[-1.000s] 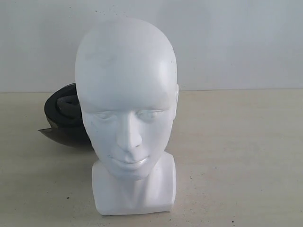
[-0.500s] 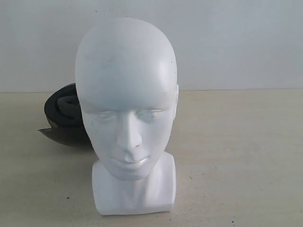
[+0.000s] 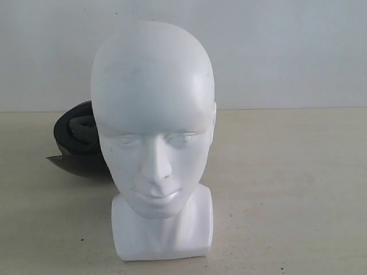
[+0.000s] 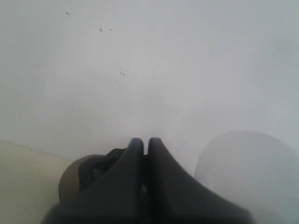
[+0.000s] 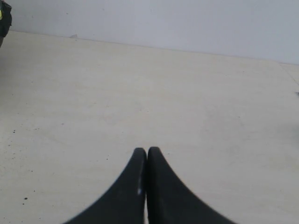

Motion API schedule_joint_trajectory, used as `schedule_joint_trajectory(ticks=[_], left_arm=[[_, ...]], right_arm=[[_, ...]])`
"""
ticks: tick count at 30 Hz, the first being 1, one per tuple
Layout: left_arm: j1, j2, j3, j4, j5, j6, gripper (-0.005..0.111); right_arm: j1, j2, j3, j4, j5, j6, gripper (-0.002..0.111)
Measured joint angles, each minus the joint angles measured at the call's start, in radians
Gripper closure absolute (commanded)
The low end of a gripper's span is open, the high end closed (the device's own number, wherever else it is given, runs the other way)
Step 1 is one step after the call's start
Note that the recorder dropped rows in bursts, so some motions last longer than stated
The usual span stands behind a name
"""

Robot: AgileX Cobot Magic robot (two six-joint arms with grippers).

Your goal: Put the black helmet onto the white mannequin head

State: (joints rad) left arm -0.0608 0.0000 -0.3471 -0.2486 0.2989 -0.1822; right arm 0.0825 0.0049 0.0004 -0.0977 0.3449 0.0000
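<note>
**Plainly at the start: helmet on the tabletop, both tools closed and empty**

Exterior view. The mannequin head (image 3: pixel 153 114) stands upright on its blocky neck near the front of the tabletop (image 3: pixel 287 189), facing the camera with its crown bare. The helmet (image 3: pixel 77 146) lies behind it and to the left, partly hidden by it, so I cannot tell whether the two touch. The helmet is tipped so that its padded lining shows, with the tinted visor along its lower edge. Lying that way, it will likely need lifting and turning opening-down before it can go over the crown. Neither arm shows in this view.

Left wrist view. The left tool (image 4: pixel 141 142) has its two fingers pressed together with nothing between them. It points roughly level toward the pale wall (image 4: pixel 140 70). The helmet (image 4: pixel 74 179) sits just beyond the fingers, and a blurred pale dome on the other side is probably the head (image 4: pixel 243 172). The arm looks aimed for a reach at the helmet, but the fingers would have to part first.

Right wrist view. The right tool (image 5: pixel 143 151) is likewise closed and empty. It is pitched down over bare tabletop (image 5: pixel 140 93), with neither helmet nor head ahead of it. It seems to be held aside, which leaves room around the head.
</note>
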Motion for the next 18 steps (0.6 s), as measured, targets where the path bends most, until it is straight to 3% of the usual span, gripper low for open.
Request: schedule_joint_trajectory(ticks=[9,18], left_arm=[[0.0,0.024,-0.009,-0.055,0.125,0.0,0.102],[0.0,0.332,-0.109,-0.069,0.342,0.22,0.102]], right_arm=[[0.0,0.0,0.0,0.0,0.0,0.0,0.108],[0.0,0.0,0.0,0.0,0.0,0.0,0.108]])
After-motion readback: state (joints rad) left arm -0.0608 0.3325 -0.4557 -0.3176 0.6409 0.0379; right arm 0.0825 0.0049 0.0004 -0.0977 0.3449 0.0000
